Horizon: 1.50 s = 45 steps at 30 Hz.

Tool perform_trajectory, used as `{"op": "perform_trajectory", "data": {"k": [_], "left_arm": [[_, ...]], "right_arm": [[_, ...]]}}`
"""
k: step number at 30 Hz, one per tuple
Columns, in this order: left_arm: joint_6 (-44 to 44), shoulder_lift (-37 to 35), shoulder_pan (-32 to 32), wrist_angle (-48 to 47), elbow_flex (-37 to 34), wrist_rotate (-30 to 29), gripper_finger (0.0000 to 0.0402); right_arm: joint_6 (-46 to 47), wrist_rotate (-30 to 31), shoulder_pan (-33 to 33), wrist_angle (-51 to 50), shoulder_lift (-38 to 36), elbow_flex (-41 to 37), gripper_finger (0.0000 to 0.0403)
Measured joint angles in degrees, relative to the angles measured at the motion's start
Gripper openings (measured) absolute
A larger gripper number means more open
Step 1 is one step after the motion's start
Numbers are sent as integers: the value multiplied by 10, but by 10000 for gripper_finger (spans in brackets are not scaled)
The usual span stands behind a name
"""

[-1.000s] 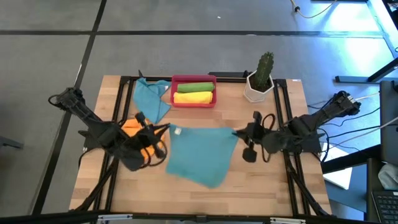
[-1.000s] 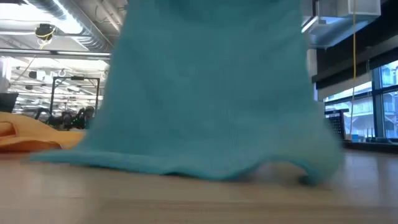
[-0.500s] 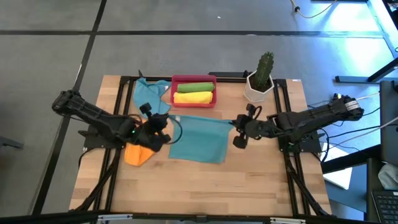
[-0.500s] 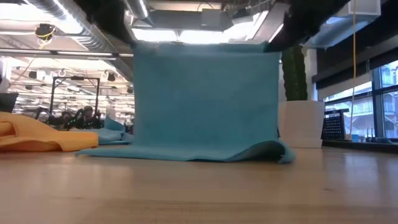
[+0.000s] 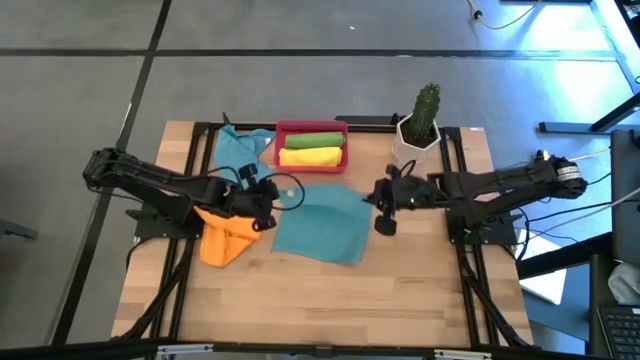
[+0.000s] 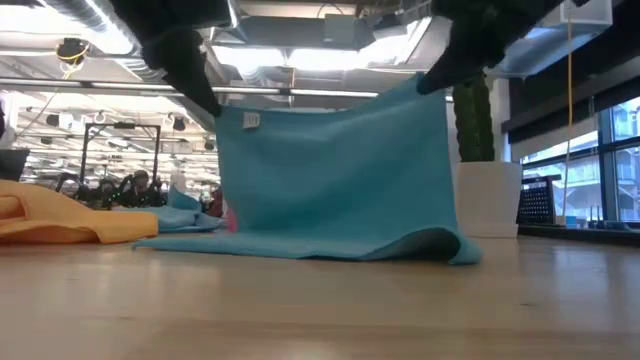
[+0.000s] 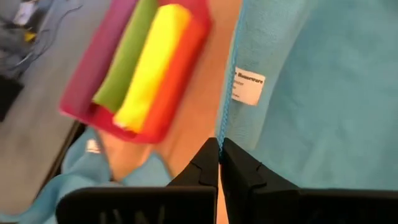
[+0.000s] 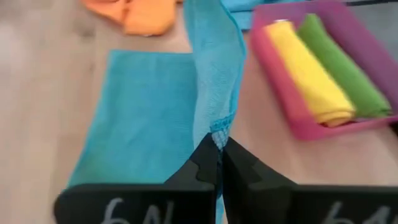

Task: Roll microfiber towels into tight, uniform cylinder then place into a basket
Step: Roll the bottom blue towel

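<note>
Light wooden bench (image 5: 330, 300) with black frame rails. Large teal-blue microfiber towel (image 5: 322, 222) at bench centre: far edge lifted and stretched between the two arms, near part lying on the wood toward 6 o'clock. Low view shows it hanging like a curtain, its bottom folding forward onto the bench.

Left pincer (image 5: 268, 196) at the towel's 9–10 o'clock corner, fingers pressed together pinching the hem just beside the white label (image 7: 248, 86). Right pincer (image 5: 378, 198) at the 2–3 o'clock corner, also clamped on the towel edge.

Crumpled orange microfiber towel (image 5: 226, 236) at 9 o'clock of the teal one, partly under the left arm. Second teal-blue cloth (image 5: 240, 150) at 11 o'clock, by the bench's far-left corner.

Shallow red plastic basket (image 5: 312, 164) at 12 o'clock, near the far edge, apart from the held towel. Inside: rolled green towel (image 5: 312, 140) on the far side, rolled yellow towel (image 5: 310, 157) touching it on the near side.

White hexagonal pot with cactus (image 5: 418, 130) at 1–2 o'clock.
</note>
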Motion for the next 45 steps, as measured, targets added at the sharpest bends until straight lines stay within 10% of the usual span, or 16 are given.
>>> {"op": "perform_trajectory", "data": {"k": [20, 32, 45], "left_arm": [[-22, 1, -123, 196, -166, 3, 0], [113, -2, -33, 215, -109, -107, 0], [187, -2, 157, 235, -97, 1, 0]], "right_arm": [[111, 12, 165, 317, 0, -235, 10], [-4, 86, 101, 296, 0, -176, 11], [-57, 138, -42, 113, -4, -123, 6]]}}
